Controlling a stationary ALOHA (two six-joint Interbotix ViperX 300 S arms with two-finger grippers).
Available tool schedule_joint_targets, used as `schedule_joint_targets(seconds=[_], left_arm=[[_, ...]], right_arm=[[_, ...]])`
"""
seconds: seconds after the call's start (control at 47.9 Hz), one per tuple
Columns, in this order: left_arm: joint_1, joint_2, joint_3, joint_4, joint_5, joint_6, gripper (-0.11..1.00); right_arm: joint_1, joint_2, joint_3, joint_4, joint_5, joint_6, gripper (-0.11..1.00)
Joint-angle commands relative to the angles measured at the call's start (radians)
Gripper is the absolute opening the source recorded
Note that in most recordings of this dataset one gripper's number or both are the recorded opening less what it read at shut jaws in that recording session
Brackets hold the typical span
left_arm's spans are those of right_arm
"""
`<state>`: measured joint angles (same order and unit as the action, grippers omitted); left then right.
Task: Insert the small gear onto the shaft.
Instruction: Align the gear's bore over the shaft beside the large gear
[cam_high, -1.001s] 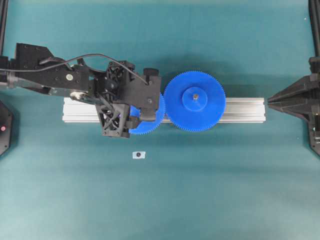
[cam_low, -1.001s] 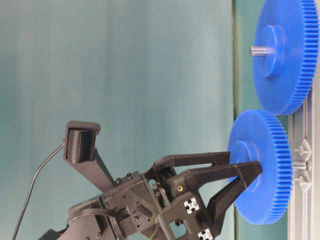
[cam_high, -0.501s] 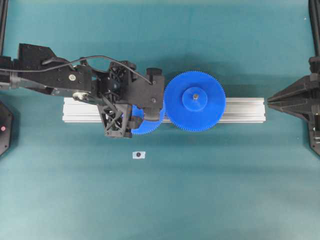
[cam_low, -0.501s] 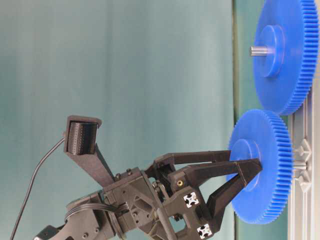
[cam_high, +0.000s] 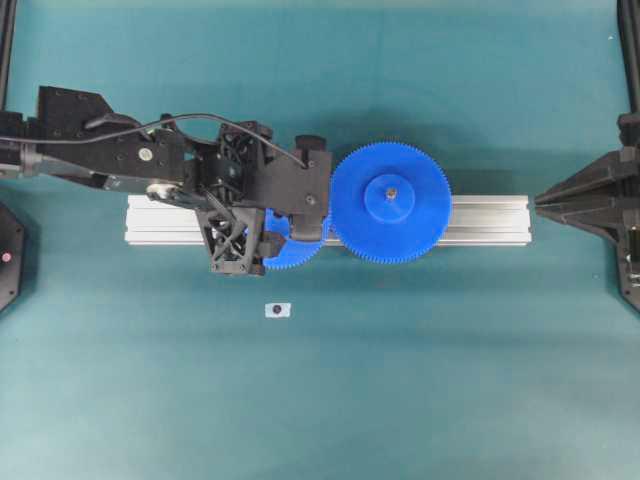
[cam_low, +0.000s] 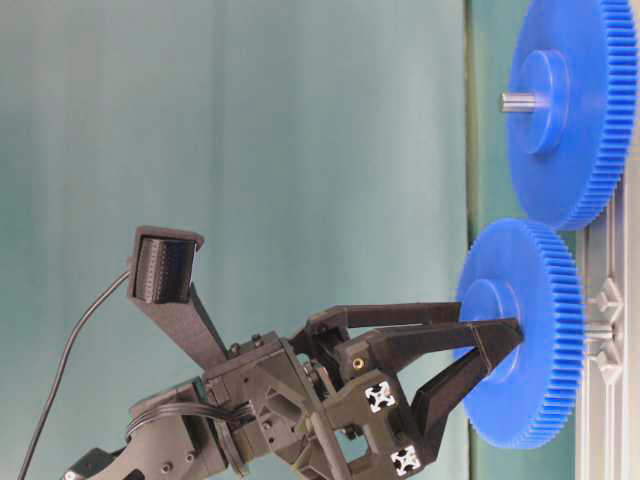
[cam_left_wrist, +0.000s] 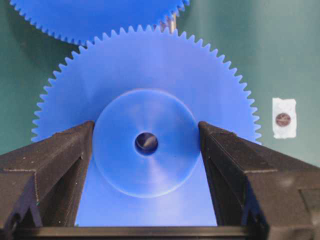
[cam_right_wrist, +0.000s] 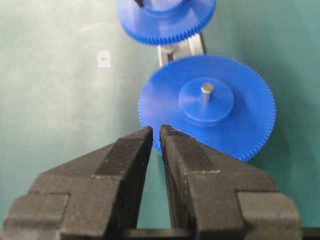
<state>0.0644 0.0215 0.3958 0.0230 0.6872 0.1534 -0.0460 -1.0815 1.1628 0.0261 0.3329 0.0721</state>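
Left wrist view: left gripper (cam_left_wrist: 146, 142) jaws spread wide, clamped on the raised hub of the small gear (cam_left_wrist: 145, 75). Small gear on the aluminium rail (cam_high: 480, 220), teeth beside the larger gear (cam_high: 391, 203). Right gripper (cam_right_wrist: 155, 134) nearly closed, holding nothing.

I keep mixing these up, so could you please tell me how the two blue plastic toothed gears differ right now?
The smaller blue plastic gear has the left pincer closed on its raised hub; the larger blue plastic gear stands free of either pincer. A metal pin pokes above the larger gear's hub, while the smaller gear's centre hole looks dark and recessed. Both sit over the aluminium rail, teeth adjoining.
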Motion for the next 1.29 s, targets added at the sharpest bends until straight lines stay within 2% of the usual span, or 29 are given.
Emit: schedule_joint_targets(seconds=[0.0, 0.125, 0.229, 0.48, 0.73, 1.106, 1.272], left_arm=[[-0.002, -0.025, -0.021, -0.002, -0.002, -0.003, 0.71], [0.002, -0.031, -0.023, 0.000, -0.012, -0.009, 0.71], [0.003, -0.029, -0.023, 0.000, -0.014, -0.012, 0.80], [0.003, -0.028, -0.031, 0.000, -0.014, -0.011, 0.81], [0.003, -0.025, -0.037, 0.000, -0.012, -0.011, 0.87], [0.025, -0.025, -0.086, 0.000, -0.006, -0.003, 0.87], [0.028, -0.023, -0.069, 0.000, -0.005, -0.002, 0.87]], right_arm=[[-0.003, 0.006, -0.012, 0.002, -0.008, 0.006, 0.27], [-0.003, 0.006, -0.014, 0.002, -0.008, 0.006, 0.27], [-0.003, 0.006, -0.014, 0.002, -0.008, 0.006, 0.27], [-0.003, 0.006, -0.014, 0.002, -0.008, 0.006, 0.27], [-0.003, 0.006, -0.011, 0.002, -0.012, 0.006, 0.27], [-0.003, 0.006, -0.012, 0.002, -0.017, 0.006, 0.27], [-0.003, 0.006, -0.011, 0.003, -0.017, 0.006, 0.27]])
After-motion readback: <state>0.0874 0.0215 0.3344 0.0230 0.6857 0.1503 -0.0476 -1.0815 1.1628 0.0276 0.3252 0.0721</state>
